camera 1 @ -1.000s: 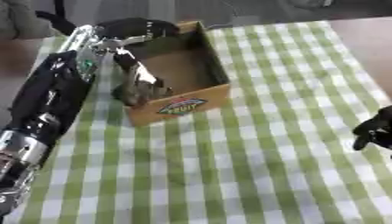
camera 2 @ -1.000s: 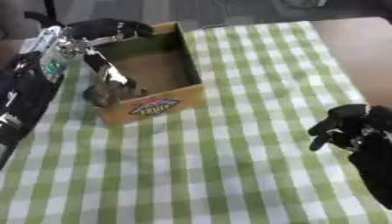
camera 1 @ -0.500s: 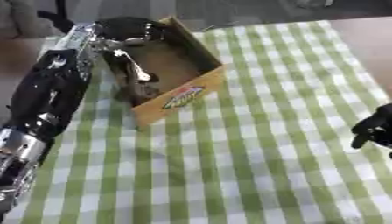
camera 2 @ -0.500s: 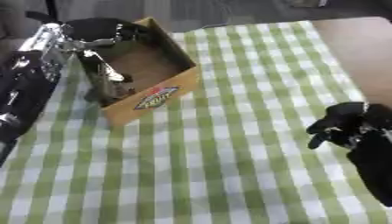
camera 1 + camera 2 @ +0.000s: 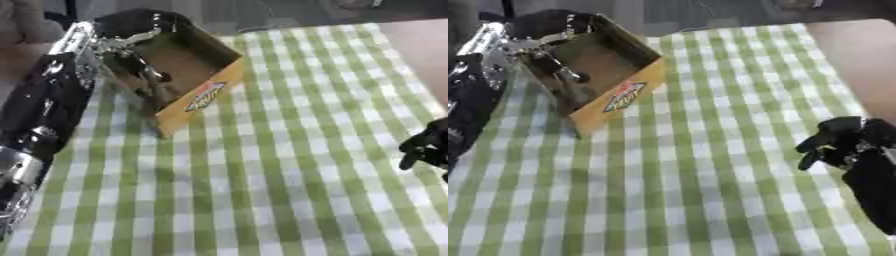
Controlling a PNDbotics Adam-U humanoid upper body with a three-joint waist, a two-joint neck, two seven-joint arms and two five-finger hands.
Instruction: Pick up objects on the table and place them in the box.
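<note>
Since the earlier frames, the box [image 5: 197, 75] has swung round, its printed front now facing right and near while the left arm has stayed at its left side. At far left, the left hand [image 5: 131, 42] reaches over the box's left wall, fingers [image 5: 149, 75] curled down inside against it, gripping the wall. Whether anything lies within is unclear. The box sits on the checked tablecloth [image 5: 262, 190]. At the right edge, well apart, the right hand [image 5: 842, 142] hangs with fingers curled, holding nothing.
</note>
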